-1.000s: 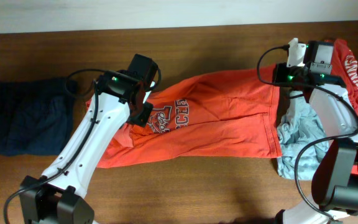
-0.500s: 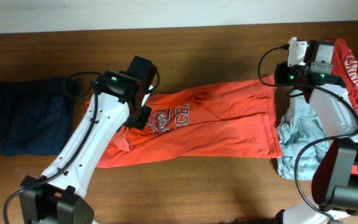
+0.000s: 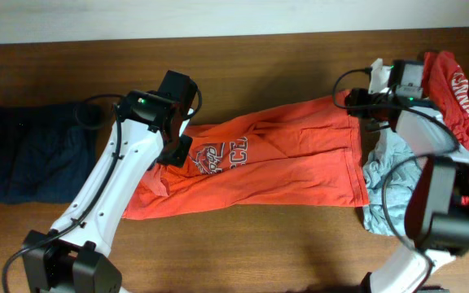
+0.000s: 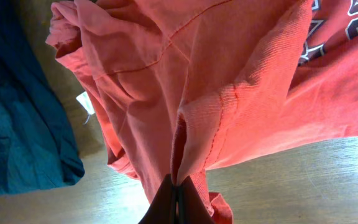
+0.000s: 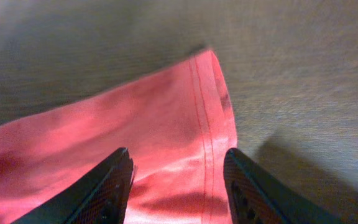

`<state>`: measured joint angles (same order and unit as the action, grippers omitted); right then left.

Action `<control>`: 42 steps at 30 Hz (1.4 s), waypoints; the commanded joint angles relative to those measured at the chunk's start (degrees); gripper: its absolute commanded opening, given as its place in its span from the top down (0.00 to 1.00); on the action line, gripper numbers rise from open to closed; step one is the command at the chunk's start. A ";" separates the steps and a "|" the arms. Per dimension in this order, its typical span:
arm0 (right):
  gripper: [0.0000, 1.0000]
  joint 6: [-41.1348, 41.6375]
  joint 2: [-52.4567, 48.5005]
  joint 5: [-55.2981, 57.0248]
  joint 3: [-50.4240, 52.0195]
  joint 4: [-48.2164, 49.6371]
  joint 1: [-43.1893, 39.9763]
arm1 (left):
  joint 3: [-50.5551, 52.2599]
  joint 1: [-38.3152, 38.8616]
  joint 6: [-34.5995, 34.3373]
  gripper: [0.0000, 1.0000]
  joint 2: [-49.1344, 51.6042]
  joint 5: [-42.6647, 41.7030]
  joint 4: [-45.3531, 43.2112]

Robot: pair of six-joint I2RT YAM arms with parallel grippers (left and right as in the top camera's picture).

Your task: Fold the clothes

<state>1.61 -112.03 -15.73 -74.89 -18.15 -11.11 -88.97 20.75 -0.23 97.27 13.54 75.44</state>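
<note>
The left claw (image 4: 176,194) is pinched tight on a fold of the orange-red T-shirt (image 3: 275,163), which stretches over the desk (image 3: 259,65) to beneath the right claw (image 5: 178,171), jaws apart, holding nothing.

surface: brown wooden table (image 3: 283,65) | centre: orange-red T-shirt (image 3: 300,163) spread lengthwise, grey-white print toward its left | left end: navy garment (image 3: 31,155), lying flat | right end: pale grey-blue garment (image 3: 385,175), crumpled, touching the shirt's hem | far right: red printed tee (image 3: 462,89), bunched
</note>
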 commanded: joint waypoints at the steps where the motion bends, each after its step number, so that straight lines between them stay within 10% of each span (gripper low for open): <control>1: 0.48 2.86 -3.98 -2.01 -0.57 4.52 -0.26 | -1.36 -0.31 -0.83 1.00 -1.20 -0.26 0.04; 23: 0.50 6.45 -14.78 -1.66 -0.57 23.10 -0.15 | -1.36 -0.31 -0.83 0.99 -1.20 -2.34 -1.22; 28: 0.63 6.45 -14.84 -1.66 -0.76 24.85 -0.15 | -1.36 -0.31 -0.81 0.99 -1.20 -3.26 -1.22; 33: 0.96 6.45 -14.82 -1.86 -1.90 24.55 -0.17 | -1.36 -0.31 -0.81 0.98 -1.20 -3.26 -1.22; 42: 0.96 6.38 -10.34 -3.37 -4.63 19.21 -0.22 | -1.36 -0.31 -0.79 0.98 -1.20 -3.19 -1.22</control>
<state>7.92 -125.80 -18.17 -78.35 2.07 -11.11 -89.01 20.75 -0.23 97.27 10.92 74.30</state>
